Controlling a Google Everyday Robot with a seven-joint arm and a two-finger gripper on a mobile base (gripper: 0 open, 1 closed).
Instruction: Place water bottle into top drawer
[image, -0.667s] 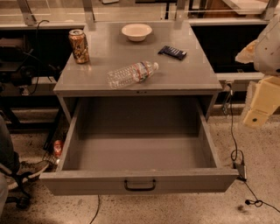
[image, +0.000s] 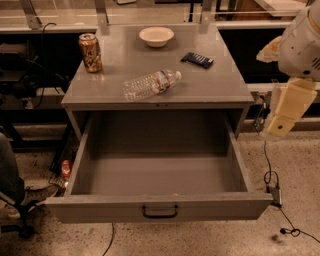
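Observation:
The water bottle (image: 151, 84) lies on its side on the grey cabinet top (image: 210, 82), near the front edge, with its white cap pointing right. Below it, the top drawer (image: 160, 209) is pulled wide open, and its inside holds nothing. A small black handle sits in the middle of its front panel. My arm, white and cream, hangs at the right edge of the view. My gripper (image: 278, 126) is beside the cabinet's right side, well apart from the bottle and outside the drawer.
A brown-orange drink can (image: 90, 52) stands at the back left of the cabinet top. A white bowl (image: 156, 36) is at the back centre and a dark snack packet (image: 197, 60) to its right. Cables lie on the floor at right, and a chair base is at the lower left.
My arm at the right has shifted slightly to the left. The bottle, the drawer and the other objects have not moved.

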